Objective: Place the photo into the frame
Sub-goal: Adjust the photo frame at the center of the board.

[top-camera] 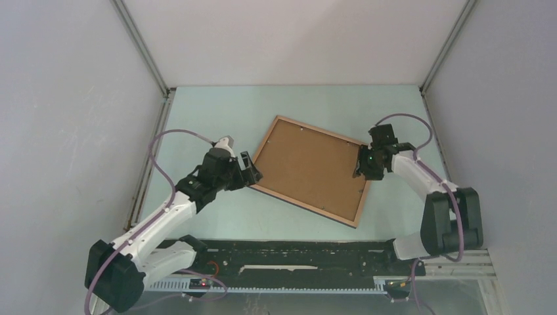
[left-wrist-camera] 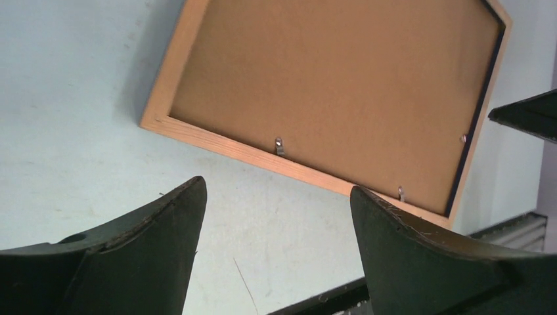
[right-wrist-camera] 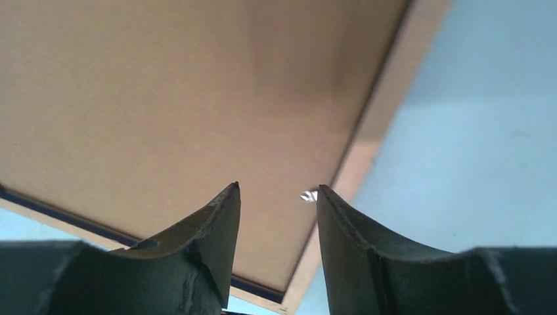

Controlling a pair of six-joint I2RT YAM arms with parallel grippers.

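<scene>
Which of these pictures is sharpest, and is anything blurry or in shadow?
Top view: even soft light, no glare, the frame crisp. Left wrist view: frame fairly sharp, while the left claw up close is dark and soft-edged. Right wrist view: the right claw is dark too, the brown board looks slightly blurred, one small clip glinting.

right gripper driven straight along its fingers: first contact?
Right gripper likely meets the backing board first, just inside the frame rail, beside a small metal tab. Depth unclear.

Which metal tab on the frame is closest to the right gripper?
The tab on the right rail, between the right gripper's fingertips; two others sit on the near rail.
</scene>
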